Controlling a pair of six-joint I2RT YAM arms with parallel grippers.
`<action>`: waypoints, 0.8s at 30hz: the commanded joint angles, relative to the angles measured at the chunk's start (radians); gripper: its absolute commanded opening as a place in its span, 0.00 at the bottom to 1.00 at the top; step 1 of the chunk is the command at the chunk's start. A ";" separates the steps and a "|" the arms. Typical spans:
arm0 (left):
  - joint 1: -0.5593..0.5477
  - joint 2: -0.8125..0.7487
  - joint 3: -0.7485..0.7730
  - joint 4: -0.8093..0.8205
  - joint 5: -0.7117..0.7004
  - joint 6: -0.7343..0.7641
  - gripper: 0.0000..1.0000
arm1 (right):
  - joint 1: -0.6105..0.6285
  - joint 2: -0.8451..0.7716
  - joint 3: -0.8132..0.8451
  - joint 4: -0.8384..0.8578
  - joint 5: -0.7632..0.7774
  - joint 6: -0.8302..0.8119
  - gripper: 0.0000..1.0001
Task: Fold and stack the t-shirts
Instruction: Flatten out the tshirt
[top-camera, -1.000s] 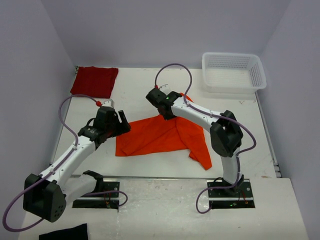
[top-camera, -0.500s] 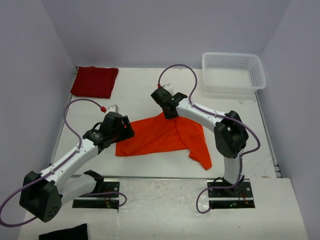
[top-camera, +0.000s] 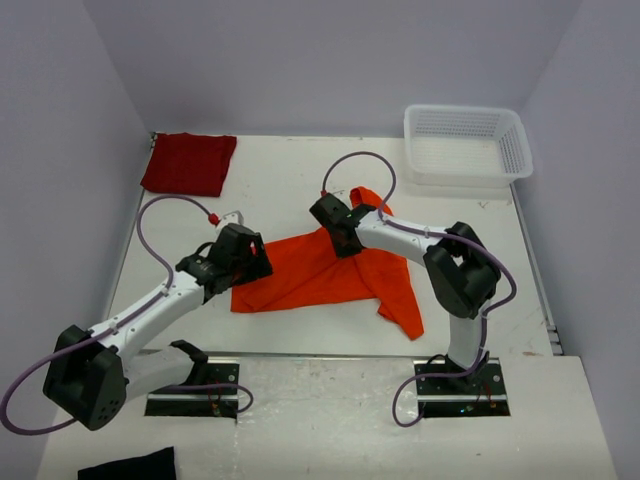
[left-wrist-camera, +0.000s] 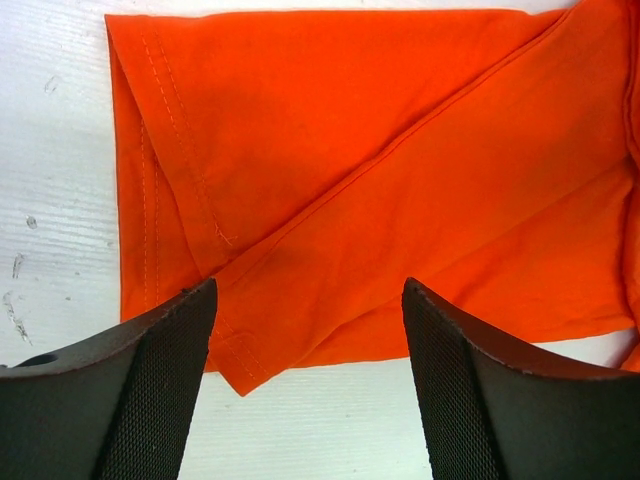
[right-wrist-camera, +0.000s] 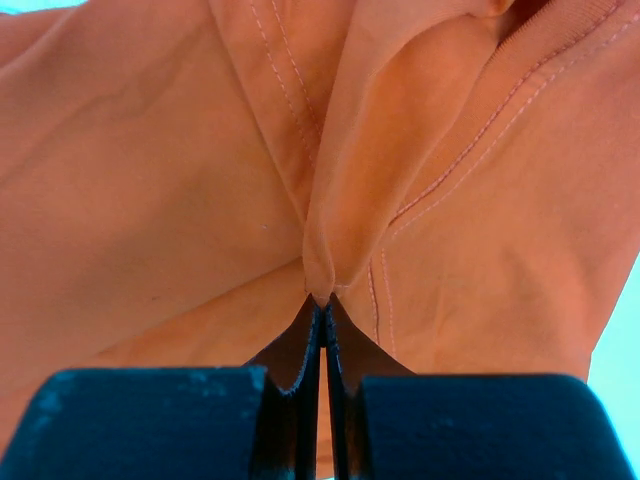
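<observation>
White table (top-camera: 275, 175) boxed in by 3 plain pale-lilac walls (top-camera: 320, 60), under soft, even light

L pincer (left-wrist-camera: 308, 290) wide apart, R pincer (right-wrist-camera: 323, 302) tips tight together, arms fwd.

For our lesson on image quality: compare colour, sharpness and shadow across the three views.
Top view: soft even light, faint shadows, orange shirt vivid. Left wrist: stitching sharp, left fingers dark and unlit. Right wrist: the shirt looks washed-out peach, the table tints cyan, right gripper close and dark.
</observation>
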 joint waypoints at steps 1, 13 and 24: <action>-0.024 0.015 0.033 -0.004 -0.049 -0.037 0.75 | 0.002 -0.061 0.001 0.046 -0.011 0.014 0.00; -0.037 -0.020 -0.040 -0.108 -0.127 -0.164 0.59 | -0.001 -0.095 0.002 0.039 -0.003 -0.001 0.00; -0.033 0.041 -0.092 -0.055 -0.087 -0.169 0.60 | 0.001 -0.129 -0.033 0.048 -0.008 -0.006 0.00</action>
